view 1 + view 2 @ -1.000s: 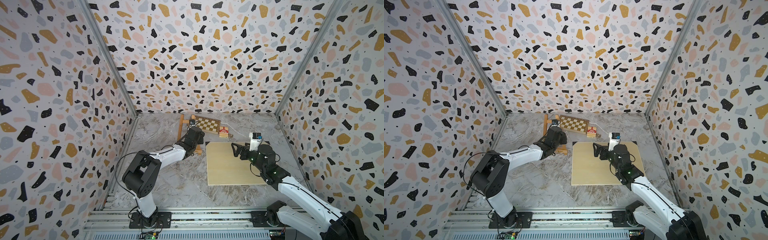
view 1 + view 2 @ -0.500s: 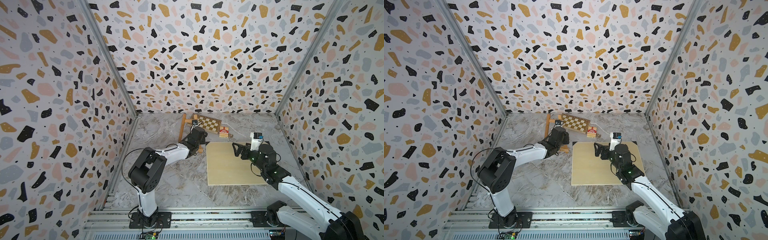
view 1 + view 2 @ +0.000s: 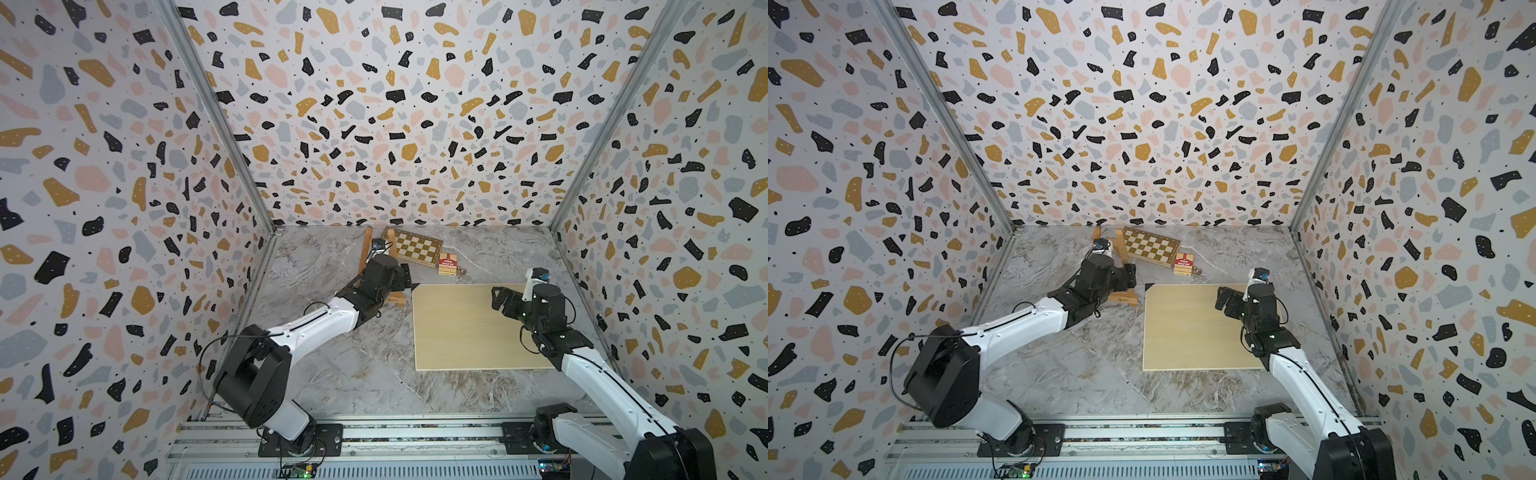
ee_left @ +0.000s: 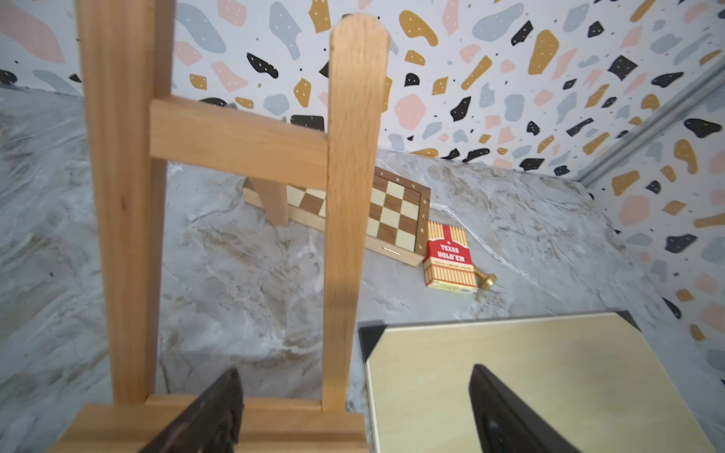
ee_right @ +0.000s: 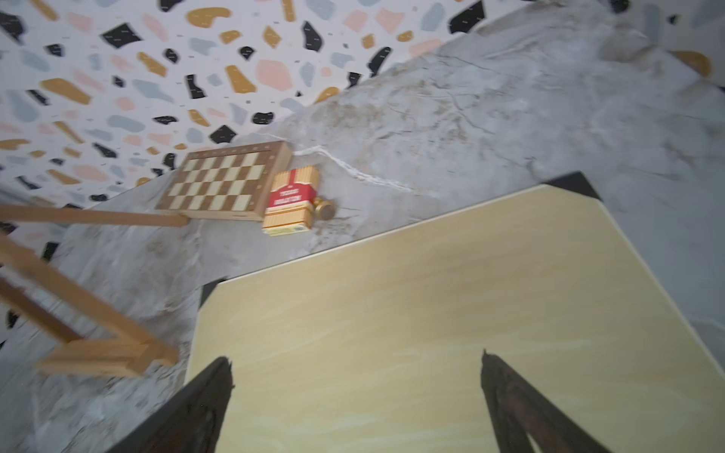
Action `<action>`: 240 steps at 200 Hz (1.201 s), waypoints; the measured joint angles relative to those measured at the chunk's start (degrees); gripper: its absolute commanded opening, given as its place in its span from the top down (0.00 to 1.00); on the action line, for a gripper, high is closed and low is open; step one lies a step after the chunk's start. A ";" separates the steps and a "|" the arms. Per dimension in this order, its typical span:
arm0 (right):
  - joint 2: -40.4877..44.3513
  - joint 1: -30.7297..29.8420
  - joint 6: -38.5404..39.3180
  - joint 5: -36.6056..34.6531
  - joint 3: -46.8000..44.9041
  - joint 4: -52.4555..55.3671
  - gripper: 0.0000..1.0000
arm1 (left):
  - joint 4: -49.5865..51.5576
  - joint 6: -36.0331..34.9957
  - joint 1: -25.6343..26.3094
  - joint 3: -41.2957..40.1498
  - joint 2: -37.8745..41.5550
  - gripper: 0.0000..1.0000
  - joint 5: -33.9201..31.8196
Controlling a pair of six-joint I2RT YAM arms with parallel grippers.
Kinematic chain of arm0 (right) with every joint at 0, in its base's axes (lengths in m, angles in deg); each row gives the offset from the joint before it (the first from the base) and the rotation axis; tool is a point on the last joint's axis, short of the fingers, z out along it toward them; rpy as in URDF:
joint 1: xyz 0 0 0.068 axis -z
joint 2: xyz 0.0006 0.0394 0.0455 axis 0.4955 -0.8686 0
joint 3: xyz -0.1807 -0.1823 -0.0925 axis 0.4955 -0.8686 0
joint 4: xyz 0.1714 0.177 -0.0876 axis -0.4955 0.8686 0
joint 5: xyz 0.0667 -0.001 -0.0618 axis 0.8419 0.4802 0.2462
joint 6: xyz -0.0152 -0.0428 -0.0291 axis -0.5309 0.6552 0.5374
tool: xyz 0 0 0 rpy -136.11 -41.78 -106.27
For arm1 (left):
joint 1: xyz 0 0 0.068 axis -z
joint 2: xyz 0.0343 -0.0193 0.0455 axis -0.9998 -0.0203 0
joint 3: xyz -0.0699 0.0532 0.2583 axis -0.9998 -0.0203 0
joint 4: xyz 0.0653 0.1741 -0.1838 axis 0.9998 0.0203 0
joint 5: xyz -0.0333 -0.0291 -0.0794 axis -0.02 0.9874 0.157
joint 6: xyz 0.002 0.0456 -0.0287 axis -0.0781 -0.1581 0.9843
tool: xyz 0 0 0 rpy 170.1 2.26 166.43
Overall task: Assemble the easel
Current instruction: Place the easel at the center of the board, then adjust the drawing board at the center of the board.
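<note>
Easel (image 3: 366,246) sits mostly hidden behind left gripper (image 4: 355,368), whose spread jaws grip nothing.

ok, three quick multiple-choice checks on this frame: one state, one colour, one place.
1. The left gripper by the easel is:
A) shut on a leg
B) open
C) out of view

2. The pale board's corners are:
A) black
B) red
C) white

3. The red card box lies:
A) on the pale board
B) next to the chessboard
C) on the easel's ledge

Answers:
1 B: the left wrist view shows its jaws apart, clamping nothing.
2 A: a black corner shows in the left wrist view.
3 B: it lies by the chessboard's end.
</note>
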 measured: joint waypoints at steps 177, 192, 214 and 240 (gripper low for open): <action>-22.05 35.23 -0.72 10.21 0.92 3.08 0.00 | 13.00 19.82 14.01 -7.54 -3.89 0.10 20.74; -22.27 35.32 -0.79 10.75 0.92 2.69 0.00 | 12.46 20.15 14.01 -7.32 -5.68 0.10 20.79; -22.56 35.34 -0.79 12.00 0.92 1.99 0.00 | 11.74 20.92 14.01 -7.15 -7.69 0.10 20.79; -22.21 35.28 -0.79 13.53 0.44 1.64 0.00 | 10.73 21.51 14.01 -7.15 -8.70 0.12 21.20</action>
